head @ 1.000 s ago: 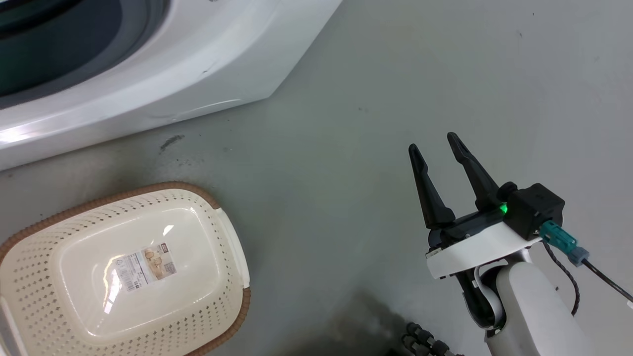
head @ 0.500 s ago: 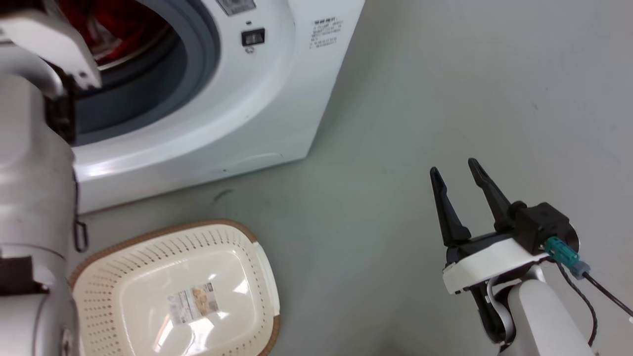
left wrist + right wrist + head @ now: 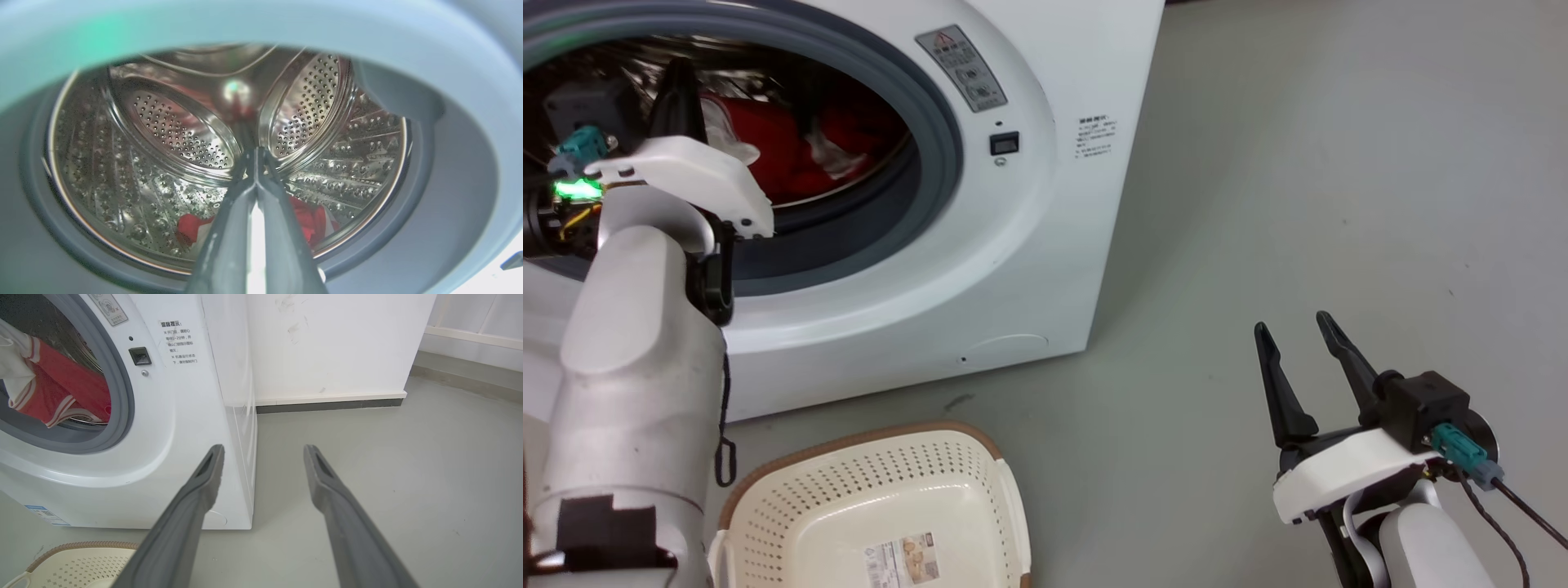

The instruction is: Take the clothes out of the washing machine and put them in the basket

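The washing machine (image 3: 1029, 245) is standing open at ten o'clock, the basket (image 3: 866, 490) sitting at seven. The clothes (image 3: 784, 155) are lying in its drum (image 3: 171, 122). The left gripper (image 3: 256, 153) is pointing in, tips pressed together; the right gripper (image 3: 1291, 322), at four, is hanging spread apart.

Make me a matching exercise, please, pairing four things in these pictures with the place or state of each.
1. clothes
2. basket
3. left gripper
4. right gripper

A. open, above floor
B. shut
C. inside drum
D. on floor, before washer

Pairs: 1-C, 2-D, 3-B, 4-A
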